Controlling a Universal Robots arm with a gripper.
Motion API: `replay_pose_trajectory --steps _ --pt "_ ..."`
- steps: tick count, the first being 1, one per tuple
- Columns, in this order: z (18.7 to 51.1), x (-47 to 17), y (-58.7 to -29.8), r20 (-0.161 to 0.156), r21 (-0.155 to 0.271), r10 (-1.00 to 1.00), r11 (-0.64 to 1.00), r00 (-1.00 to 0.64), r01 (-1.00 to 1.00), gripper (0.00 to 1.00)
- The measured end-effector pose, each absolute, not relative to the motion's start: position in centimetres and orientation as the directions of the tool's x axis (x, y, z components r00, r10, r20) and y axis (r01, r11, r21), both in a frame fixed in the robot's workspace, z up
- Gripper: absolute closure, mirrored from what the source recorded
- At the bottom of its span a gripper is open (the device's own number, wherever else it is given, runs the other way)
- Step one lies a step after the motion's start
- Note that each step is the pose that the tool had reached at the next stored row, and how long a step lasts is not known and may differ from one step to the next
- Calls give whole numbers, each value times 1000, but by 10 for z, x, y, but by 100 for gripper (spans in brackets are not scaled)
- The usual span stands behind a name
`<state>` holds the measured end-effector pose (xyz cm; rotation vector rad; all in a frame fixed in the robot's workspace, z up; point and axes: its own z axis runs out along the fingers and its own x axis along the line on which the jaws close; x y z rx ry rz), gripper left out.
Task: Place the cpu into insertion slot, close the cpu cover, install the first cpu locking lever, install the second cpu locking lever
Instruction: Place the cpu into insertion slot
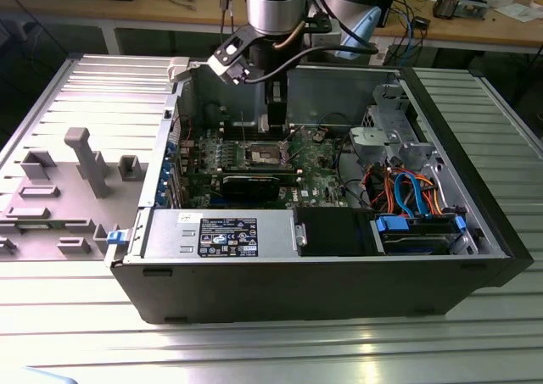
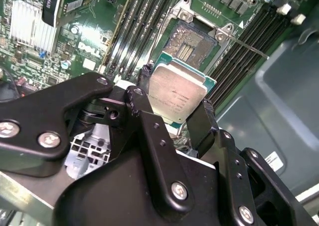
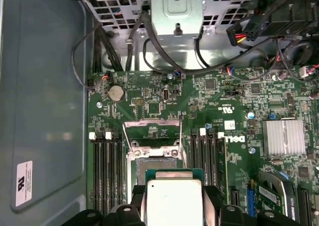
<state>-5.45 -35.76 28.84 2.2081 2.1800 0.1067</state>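
Jaws grip the cpu (image 2: 177,94) by two opposite edges near the open insertion slot (image 2: 192,44); likely light, stiff, slippery-topped; underside probably fragile, so edges seem the safest hold.

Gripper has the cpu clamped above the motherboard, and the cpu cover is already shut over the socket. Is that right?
Not quite. The cpu cover is not shut: in the first wrist view it is swung open, leaving the socket bare. The rest holds: the gripper has the cpu clamped above the motherboard.
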Motion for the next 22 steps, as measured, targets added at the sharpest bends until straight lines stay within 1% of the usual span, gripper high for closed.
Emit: replay_pose_trajectory --steps 7,22 --pt "280 -55 -354 28 75 1000 -9 7 997 45" --pt "278 -56 -353 28 75 1000 -13 11 997 45"
